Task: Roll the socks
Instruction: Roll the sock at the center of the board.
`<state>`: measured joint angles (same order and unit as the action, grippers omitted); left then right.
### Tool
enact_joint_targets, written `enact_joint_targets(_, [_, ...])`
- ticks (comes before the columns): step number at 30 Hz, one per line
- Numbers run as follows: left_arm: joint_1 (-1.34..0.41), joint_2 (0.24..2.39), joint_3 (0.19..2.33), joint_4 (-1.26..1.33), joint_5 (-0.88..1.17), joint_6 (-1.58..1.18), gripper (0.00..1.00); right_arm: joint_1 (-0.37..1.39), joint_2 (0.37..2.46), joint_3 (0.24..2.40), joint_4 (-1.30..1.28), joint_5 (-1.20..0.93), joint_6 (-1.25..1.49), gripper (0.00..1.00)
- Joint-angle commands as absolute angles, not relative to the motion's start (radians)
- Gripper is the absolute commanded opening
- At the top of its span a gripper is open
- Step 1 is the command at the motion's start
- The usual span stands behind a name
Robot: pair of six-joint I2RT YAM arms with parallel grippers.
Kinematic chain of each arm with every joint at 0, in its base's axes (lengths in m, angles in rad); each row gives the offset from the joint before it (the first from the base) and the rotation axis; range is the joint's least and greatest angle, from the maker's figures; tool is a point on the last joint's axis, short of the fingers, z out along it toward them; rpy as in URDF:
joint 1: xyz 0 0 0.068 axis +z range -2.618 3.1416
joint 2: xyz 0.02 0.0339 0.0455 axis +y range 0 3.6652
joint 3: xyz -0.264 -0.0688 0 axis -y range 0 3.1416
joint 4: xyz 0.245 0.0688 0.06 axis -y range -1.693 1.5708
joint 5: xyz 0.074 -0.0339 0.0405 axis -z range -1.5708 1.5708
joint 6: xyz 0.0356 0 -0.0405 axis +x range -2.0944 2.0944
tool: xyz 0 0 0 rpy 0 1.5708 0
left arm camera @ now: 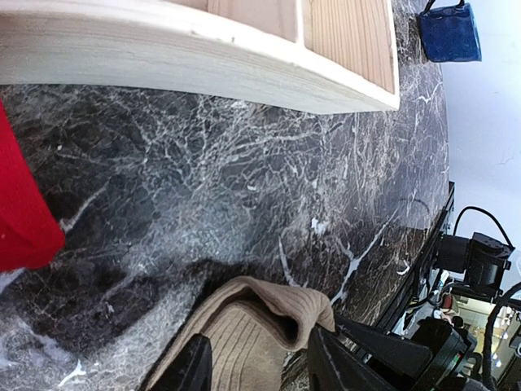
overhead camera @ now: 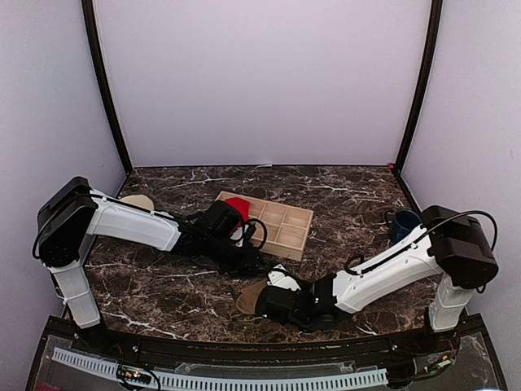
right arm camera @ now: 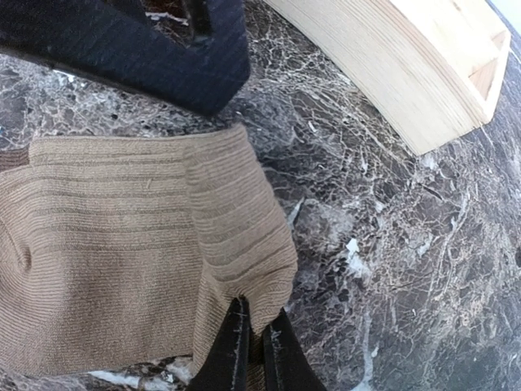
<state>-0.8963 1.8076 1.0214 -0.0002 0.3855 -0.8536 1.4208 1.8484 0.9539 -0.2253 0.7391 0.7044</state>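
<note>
Right wrist view: right tool [right arm camera: 256,344] pinches a corner of the tan sock [right arm camera: 122,244] beside the wooden tray [right arm camera: 407,73], likely to begin rolling; left tool [left arm camera: 256,371] straddles it, grip unclear.

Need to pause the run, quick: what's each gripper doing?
Left gripper: fingers apart astride the tan sock; whether it grips cannot be told.
Right gripper: closed on the tan sock's edge.

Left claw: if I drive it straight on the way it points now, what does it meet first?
The tan sock: its ribbed cuff sits between the fingers of the open left claw. Past it comes bare marble table, then the side wall of the wooden tray; depth is unclear.
</note>
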Motion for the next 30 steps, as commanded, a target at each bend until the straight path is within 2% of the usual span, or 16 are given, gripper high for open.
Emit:
enact_joint_targets(1, [-0.893, 1.789, 1.034, -0.015, 0.424, -0.861, 0.45, 1.435, 1.869, 0.980, -0.275, 0.778, 0.705, 0.05])
enact_joint_targets(5, [-0.893, 1.808, 1.049, -0.015, 0.447, -0.860, 0.50, 1.438, 1.877, 0.988, -0.277, 0.784, 0.702, 0.05])
enact_joint_targets(11, [-0.893, 1.854, 1.097, -0.028, 0.512, -0.855, 0.51, 1.440, 1.888, 1.001, -0.264, 0.784, 0.683, 0.05])
enact_joint_targets(30, [-0.894, 1.936, 1.159, -0.079, 0.568, -0.841, 0.51, 1.439, 1.908, 1.038, -0.257, 0.789, 0.656, 0.05])
